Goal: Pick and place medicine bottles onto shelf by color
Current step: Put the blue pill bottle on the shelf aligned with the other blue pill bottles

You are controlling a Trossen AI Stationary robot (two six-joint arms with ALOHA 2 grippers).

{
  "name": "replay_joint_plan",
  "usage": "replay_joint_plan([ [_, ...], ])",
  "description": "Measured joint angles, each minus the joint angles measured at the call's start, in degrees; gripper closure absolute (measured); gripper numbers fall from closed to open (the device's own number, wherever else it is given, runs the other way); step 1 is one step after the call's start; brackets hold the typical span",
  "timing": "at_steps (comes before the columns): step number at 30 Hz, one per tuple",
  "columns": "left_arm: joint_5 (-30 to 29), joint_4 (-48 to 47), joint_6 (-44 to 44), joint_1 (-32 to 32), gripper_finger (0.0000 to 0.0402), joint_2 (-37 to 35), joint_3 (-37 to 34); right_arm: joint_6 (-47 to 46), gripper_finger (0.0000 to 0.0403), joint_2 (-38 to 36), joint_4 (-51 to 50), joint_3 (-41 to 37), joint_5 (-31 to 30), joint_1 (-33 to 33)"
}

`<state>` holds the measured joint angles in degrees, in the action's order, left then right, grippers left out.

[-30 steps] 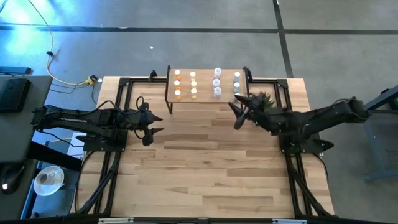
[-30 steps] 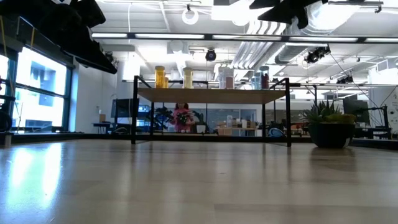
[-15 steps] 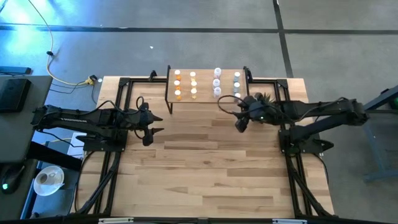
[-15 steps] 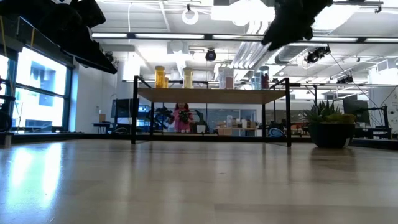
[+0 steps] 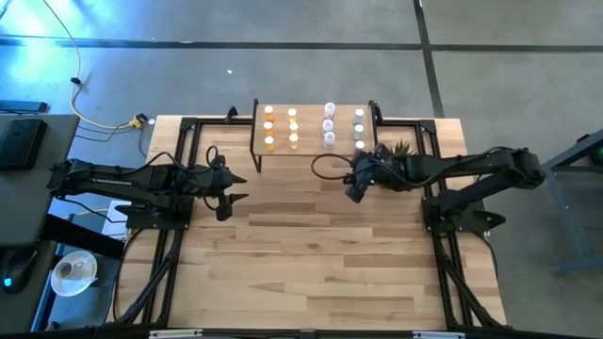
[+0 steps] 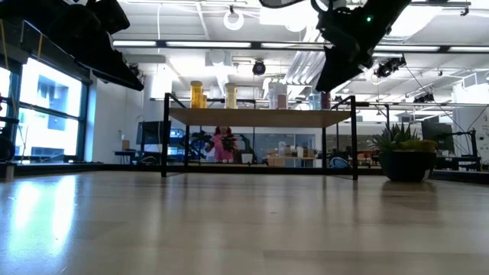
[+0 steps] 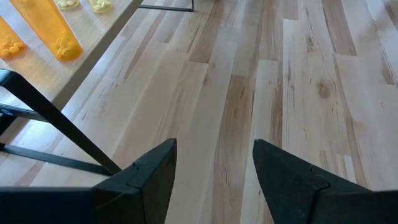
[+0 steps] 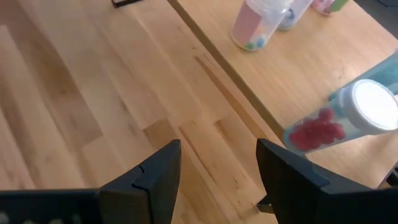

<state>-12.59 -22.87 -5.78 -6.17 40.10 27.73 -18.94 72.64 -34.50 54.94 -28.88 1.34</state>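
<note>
Both our arms reach inward, nothing held.
Our left gripper (image 5: 236,185) hovers well above the table with fingers (image 7: 152,174) spread; our right gripper (image 5: 350,182) reaches toward centre, fingers (image 8: 155,171) apart.

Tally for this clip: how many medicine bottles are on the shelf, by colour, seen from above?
Orange or amber bottles: 6
Purple-tinted bottles: 3
Pale bluish bottles: 3
Total on the shelf: 12
</note>
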Motion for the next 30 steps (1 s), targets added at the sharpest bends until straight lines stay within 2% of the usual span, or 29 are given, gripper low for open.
replay_joint_plan([
  [9, -0.01, 0.00, 0.00, 0.00, 0.0200, 0.00, 0.00, -0.07, 0.0203, 0.92, 0.02, 0.00, -0.13, 4.07],
  [30, -0.02, 0.00, 0.42, 0.00, 0.0200, 0.00, 0.00, 1.01, 0.0203, 0.92, 2.71, -0.02, 0.09, 8.64],
])
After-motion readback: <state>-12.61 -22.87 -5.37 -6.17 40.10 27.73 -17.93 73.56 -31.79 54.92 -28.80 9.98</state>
